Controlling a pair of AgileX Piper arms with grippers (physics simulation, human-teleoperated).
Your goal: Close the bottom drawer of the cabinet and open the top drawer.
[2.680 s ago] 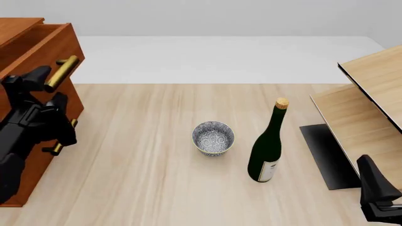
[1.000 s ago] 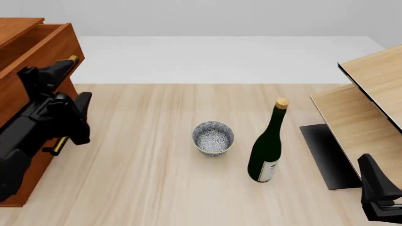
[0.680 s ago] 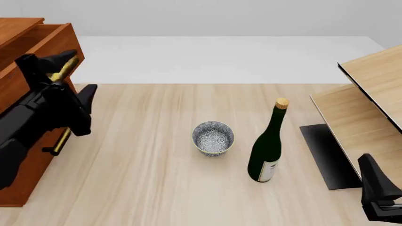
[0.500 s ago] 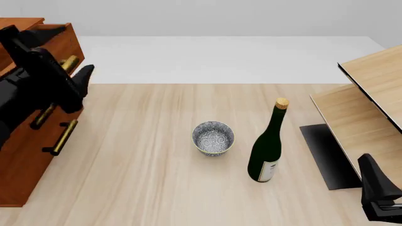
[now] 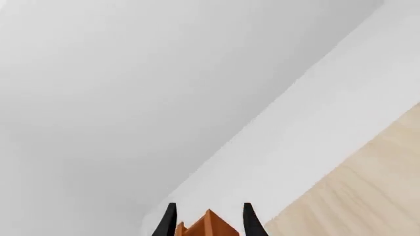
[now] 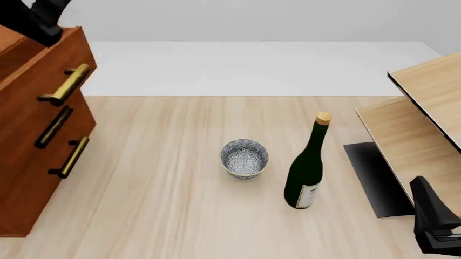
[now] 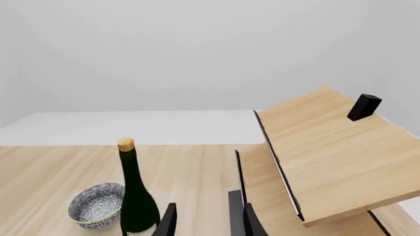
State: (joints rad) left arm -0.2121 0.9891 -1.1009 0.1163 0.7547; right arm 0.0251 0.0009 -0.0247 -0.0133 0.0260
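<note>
Where the cabinet (image 6: 25, 208) is found: at the left edge of the table (image 6: 158, 210), well apart from the bowl (image 6: 244, 157) and the wine bottle (image 6: 306, 172) at mid-table.
Bottom drawer (image 6: 40, 183): its face is seen level with the middle drawer (image 6: 66, 120) above it; it is judged to be closed.
Top drawer (image 6: 70, 56): its face appears to stand forward, with a darker hollow visible behind its upper edge; it is judged to be drawn open.
Top handle (image 6: 66, 84): the brass bar is exposed and nothing is held on it.
Left gripper (image 5: 208, 223): the jaws are set moderately apart and nothing is clamped. A corner of reddish wood is seen between the tips in the wrist view; contact cannot be confirmed. In the front view it is placed above the cabinet's top, at the frame's upper left.
Right gripper (image 7: 206, 221): the jaws are parted and nothing is held. It is parked low at the near right, beside the pale wood panels (image 6: 425, 124).
Step in hand: the left gripper is judged to be withdrawing from the opened top drawer, the closing step being done.
Next move required: the left gripper is to be moved clear of the cabinet.
</note>
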